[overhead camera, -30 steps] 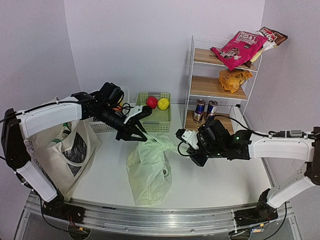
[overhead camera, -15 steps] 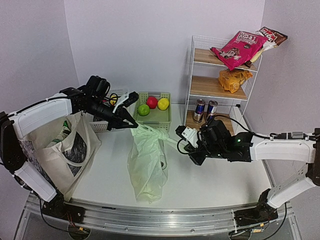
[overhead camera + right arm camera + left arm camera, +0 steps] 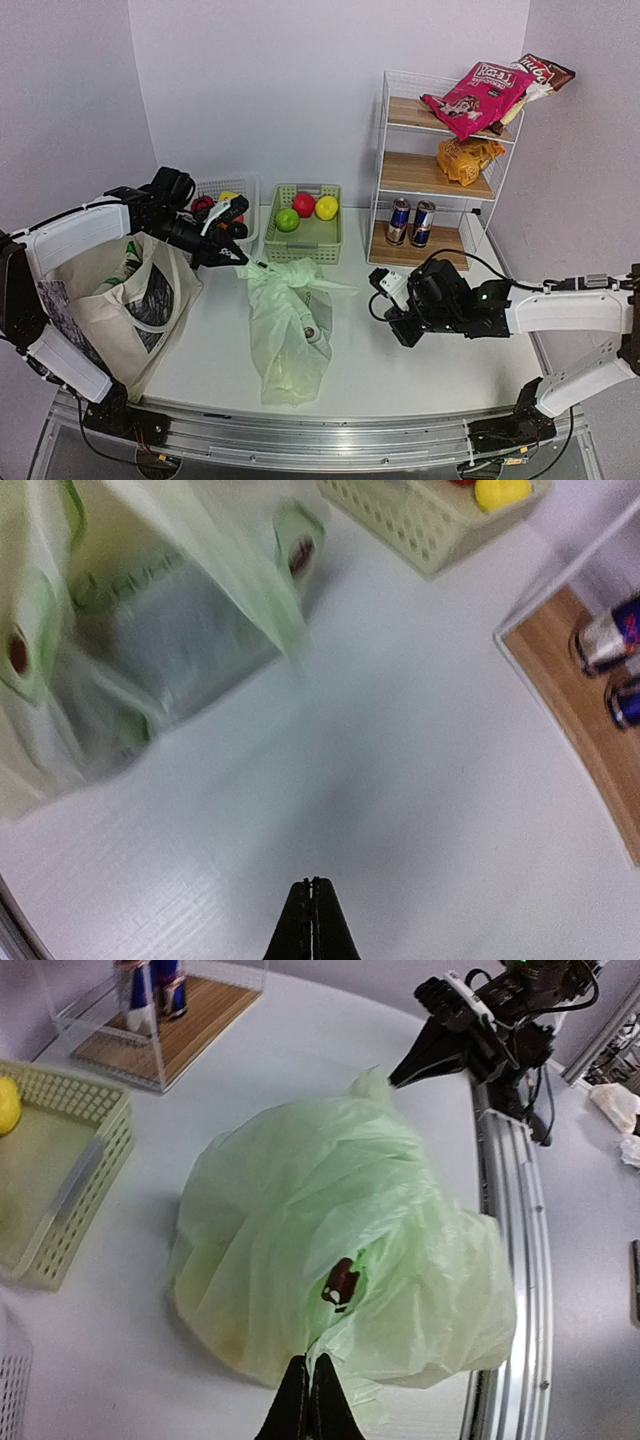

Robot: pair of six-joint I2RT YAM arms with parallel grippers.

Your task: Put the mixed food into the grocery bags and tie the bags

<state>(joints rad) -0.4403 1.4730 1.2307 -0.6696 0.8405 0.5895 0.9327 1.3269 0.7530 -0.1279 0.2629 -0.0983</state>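
Note:
The pale-green plastic bag [image 3: 290, 330] printed with avocado halves lies full in the middle of the table, also in the left wrist view [image 3: 340, 1250] and the right wrist view [image 3: 150, 630]. A packet shows dimly through its film. My left gripper [image 3: 236, 256] is shut on a thin strip of the bag's top [image 3: 330, 1345], at the bag's far left end. My right gripper [image 3: 384, 292] is shut and empty over bare table, to the right of the bag and apart from it. The cream canvas tote [image 3: 110, 300] stands open at the left. An orange snack packet [image 3: 468, 158] and two drink cans [image 3: 411, 221] sit on the rack.
A green basket [image 3: 330, 250] with red, green and yellow fruit and a white basket [image 3: 205, 250] stand at the back. A white wire rack [image 3: 440, 170] with wooden shelves is at the back right, with pink and brown packets [image 3: 478, 92] on top. A metal rail [image 3: 300, 440] runs along the near edge.
My left gripper has pulled the bag's strip to the left and back. My right gripper no longer holds the other strip. The bag has shifted left.

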